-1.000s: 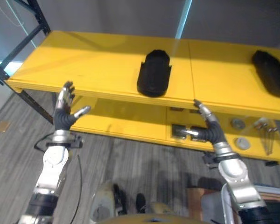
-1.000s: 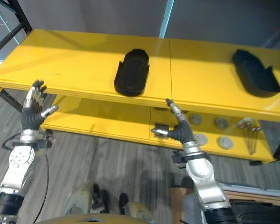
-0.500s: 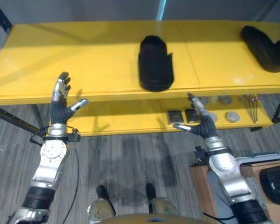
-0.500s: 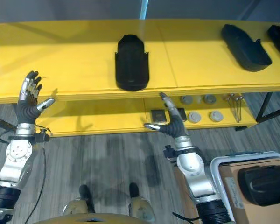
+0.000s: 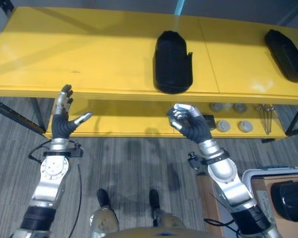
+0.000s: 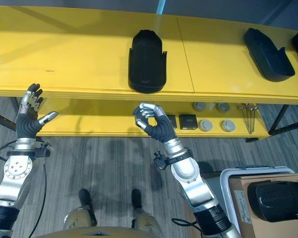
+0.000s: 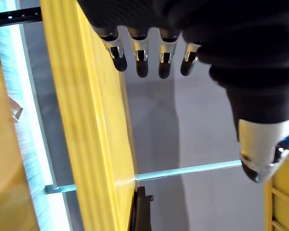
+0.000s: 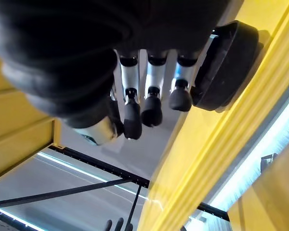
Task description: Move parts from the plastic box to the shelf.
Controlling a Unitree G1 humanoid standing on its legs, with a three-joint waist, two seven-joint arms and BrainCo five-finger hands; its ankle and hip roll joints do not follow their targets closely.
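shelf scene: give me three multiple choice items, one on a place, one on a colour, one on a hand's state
1. Where is the black part nearest the right hand?
A. on the top shelf board
B. on the floor
C. in the left hand

2. What colour is the shelf?
A. blue
B. yellow
C. white

3. How is the left hand?
A. curled round a part
B. pressed flat on the floor
C. open, holding nothing

Answers:
1. A: it lies on the upper board, above and apart from the right hand.
2. B: both boards are yellow.
3. C: its fingers are straight in the left wrist view, with nothing between them.
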